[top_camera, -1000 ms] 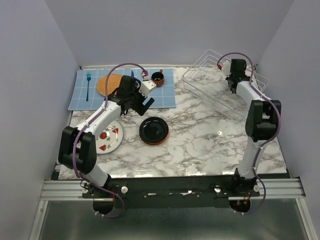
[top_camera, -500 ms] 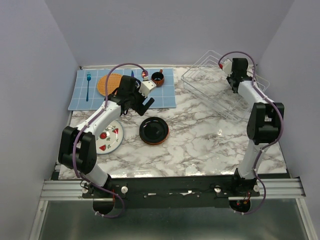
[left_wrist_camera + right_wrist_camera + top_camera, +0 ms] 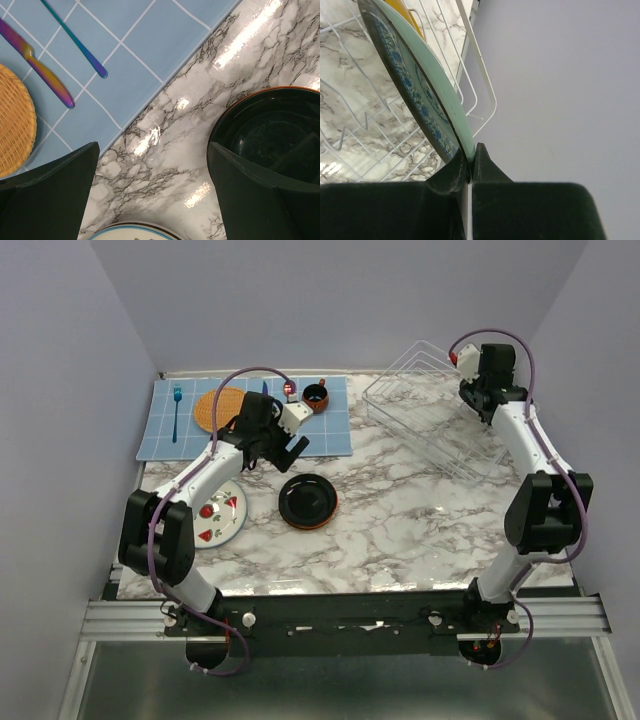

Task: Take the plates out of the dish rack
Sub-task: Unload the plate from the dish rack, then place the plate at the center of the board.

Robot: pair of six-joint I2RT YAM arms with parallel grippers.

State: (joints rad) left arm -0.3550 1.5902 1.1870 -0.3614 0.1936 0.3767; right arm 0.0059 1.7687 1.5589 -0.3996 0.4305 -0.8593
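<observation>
**Item 1. Right gripper** [image 3: 470,165]. It hung over the far right corner of the table, with its fingers pinched shut on the rim of a plate.

**Item 2. Held plate** [image 3: 420,85]. It was pale green with a blue-patterned band. It stood on edge and tilted among the wires of the dish rack [image 3: 425,420]. I could not tell whether its lower edge rested on the rack. A sliver of yellow plate [image 3: 411,17] showed just behind it.

**Item 3. Left gripper** [image 3: 150,192]. Its fingers were spread wide and held nothing. It hovered over the marble beside the blue mat [image 3: 170,440].

**Item 4. Plates out of the rack.** A glossy black plate [image 3: 308,500] lay flat at mid-table, with an orange-red rim showing at its near edge. I could not make out whether a second plate lay under it. A white plate with red wedges [image 3: 218,517] lay flat to its left, near the left arm.

**Item 5. On the mat.** These were a woven orange disc [image 3: 213,408], a fork [image 3: 177,405] and a small dark cup [image 3: 315,397]. None of them belong to the task.

**Step in hand (judged).** The patterned plate was being taken from the rack, with the grip already made.

**Next move (judged).** The plate would need a straight lift until it cleared the dividers. It would then need carrying left to bare marble near the other plates and turning flat before release. A thin rim pinch could let it swing or catch on a wire.
</observation>
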